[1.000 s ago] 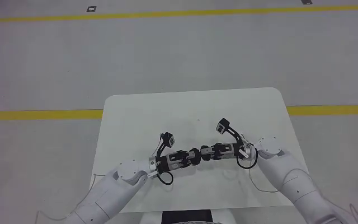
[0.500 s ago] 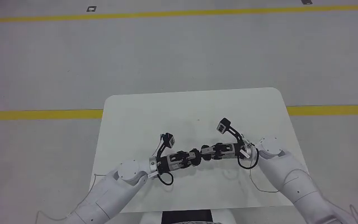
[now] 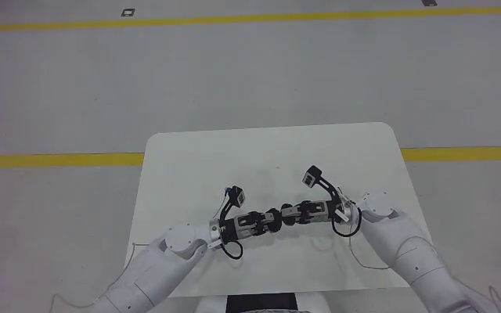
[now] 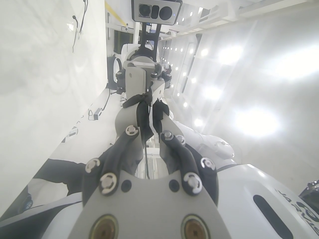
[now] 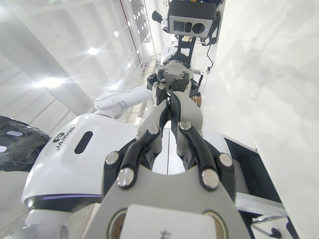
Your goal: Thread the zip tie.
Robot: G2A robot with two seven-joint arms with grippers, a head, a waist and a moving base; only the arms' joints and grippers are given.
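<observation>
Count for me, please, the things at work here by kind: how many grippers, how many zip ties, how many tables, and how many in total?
Grippers: 2, the left gripper and the right gripper, meeting tip to tip.
Zip tie: 1, a thin dark strip held between them.
Table: 1, white.
Total: 4

White table (image 3: 235, 156) on grey floor (image 3: 250, 78) with 2 yellow lines (image 3: 70, 160).

Top view overlooks table (image 3: 235, 156); close wrist views share left tool (image 3: 271, 218), right tool (image 3: 288, 212).
</observation>
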